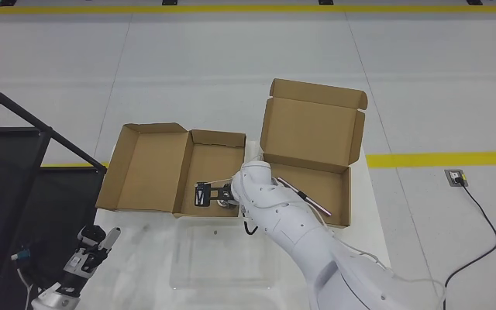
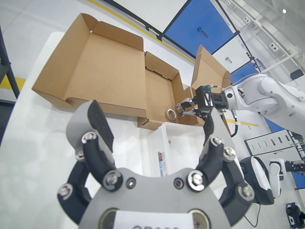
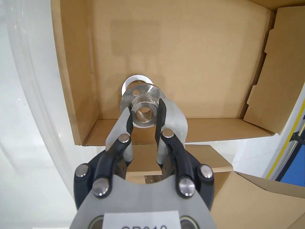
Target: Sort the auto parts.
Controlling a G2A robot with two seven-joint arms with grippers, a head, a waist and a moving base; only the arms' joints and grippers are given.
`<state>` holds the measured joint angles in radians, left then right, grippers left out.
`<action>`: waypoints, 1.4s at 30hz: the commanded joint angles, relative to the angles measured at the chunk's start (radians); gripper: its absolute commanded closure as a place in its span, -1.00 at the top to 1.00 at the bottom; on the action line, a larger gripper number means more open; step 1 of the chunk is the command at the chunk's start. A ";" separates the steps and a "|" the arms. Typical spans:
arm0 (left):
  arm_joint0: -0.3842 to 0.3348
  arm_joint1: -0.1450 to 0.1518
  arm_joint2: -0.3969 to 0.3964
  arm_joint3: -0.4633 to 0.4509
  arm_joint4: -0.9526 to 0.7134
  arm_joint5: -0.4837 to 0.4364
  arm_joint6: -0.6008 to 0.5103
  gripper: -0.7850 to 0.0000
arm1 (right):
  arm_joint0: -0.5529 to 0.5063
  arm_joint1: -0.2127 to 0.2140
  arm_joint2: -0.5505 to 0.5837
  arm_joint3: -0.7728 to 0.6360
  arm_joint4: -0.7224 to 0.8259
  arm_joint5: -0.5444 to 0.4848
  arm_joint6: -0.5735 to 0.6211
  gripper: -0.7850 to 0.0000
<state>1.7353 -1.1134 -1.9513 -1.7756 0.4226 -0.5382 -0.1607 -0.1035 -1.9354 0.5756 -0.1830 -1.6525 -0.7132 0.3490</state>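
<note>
Pale floor (image 1: 232,62) surrounds the station, with a yellow line (image 1: 232,8) at the far side and a black frame (image 1: 31,128) off the left edge of the desk. The white desk (image 1: 147,248) carries two open cardboard boxes at its far edge. The left box (image 1: 217,167) has its lid folded flat outward, and the right box (image 1: 310,132) has its lid folded back open. A clear bin (image 2: 181,125) sits at the near edge, just beside both.

The right arm (image 1: 271,209) crosses to the left box. Its jaws are closed on a flanged metal part (image 3: 144,114), low over the tray's near right corner. A metal ring (image 2: 171,114) lies on the tray floor just beside it. The left jaws gape wide and hold nothing, at the desk's near left corner.
</note>
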 commanded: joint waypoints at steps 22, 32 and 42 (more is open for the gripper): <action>0.000 0.000 0.000 0.000 0.000 0.000 0.000 1.00 | -0.056 0.049 -0.001 -0.176 -0.061 0.082 -0.064 1.00; 0.000 0.000 0.000 0.000 0.000 0.000 0.000 1.00 | -0.227 0.198 0.100 -0.598 -0.191 0.084 -0.104 1.00; 0.000 0.000 0.000 0.000 0.000 0.000 0.000 1.00 | -0.729 0.394 0.401 -1.460 -0.408 -0.156 -0.006 1.00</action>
<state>1.7353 -1.1134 -1.9513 -1.7756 0.4226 -0.5382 -0.1607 -0.7838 -1.5517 0.9537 -1.5556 -2.0496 -0.8474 0.3497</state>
